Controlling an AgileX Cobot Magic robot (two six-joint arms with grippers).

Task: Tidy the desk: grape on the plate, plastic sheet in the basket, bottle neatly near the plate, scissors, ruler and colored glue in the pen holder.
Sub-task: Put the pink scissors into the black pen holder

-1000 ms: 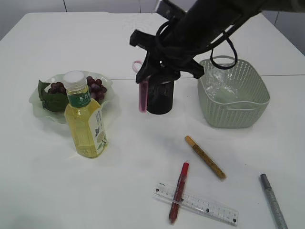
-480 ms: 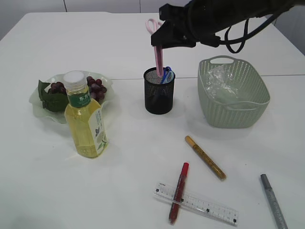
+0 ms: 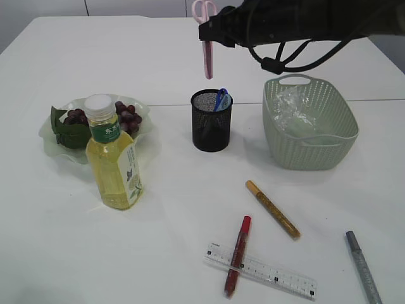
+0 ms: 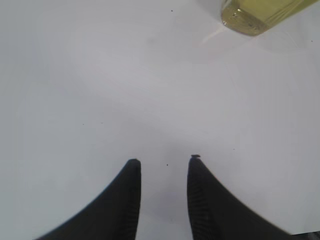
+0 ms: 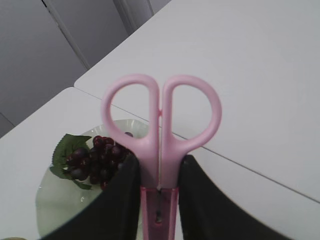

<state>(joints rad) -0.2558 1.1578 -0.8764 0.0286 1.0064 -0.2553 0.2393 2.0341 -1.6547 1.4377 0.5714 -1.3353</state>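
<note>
My right gripper [image 3: 212,31] is shut on pink scissors [image 3: 207,60], which hang point-down in a sheath, high above the black mesh pen holder [image 3: 211,126]. In the right wrist view the fingers clamp the scissors [image 5: 160,125] just below the handle loops. Grapes [image 3: 125,115] lie on the pale green plate [image 3: 54,147], with the yellow bottle [image 3: 114,161] upright in front of it. A plastic sheet [image 3: 292,104] lies in the basket [image 3: 310,149]. The clear ruler [image 3: 272,273] lies near the front edge, under a red glue pen [image 3: 236,255]. My left gripper [image 4: 162,161] is open over bare table.
A gold glue pen [image 3: 272,209] lies between the pen holder and the ruler. A silver pen [image 3: 362,266] lies at the front right. A blue item [image 3: 220,99] stands inside the pen holder. The bottle's base [image 4: 260,12] shows at the top of the left wrist view.
My right gripper has risen with the scissors, from low beside the pen holder to high above it. The scissors now hang clear of the holder's rim.
</note>
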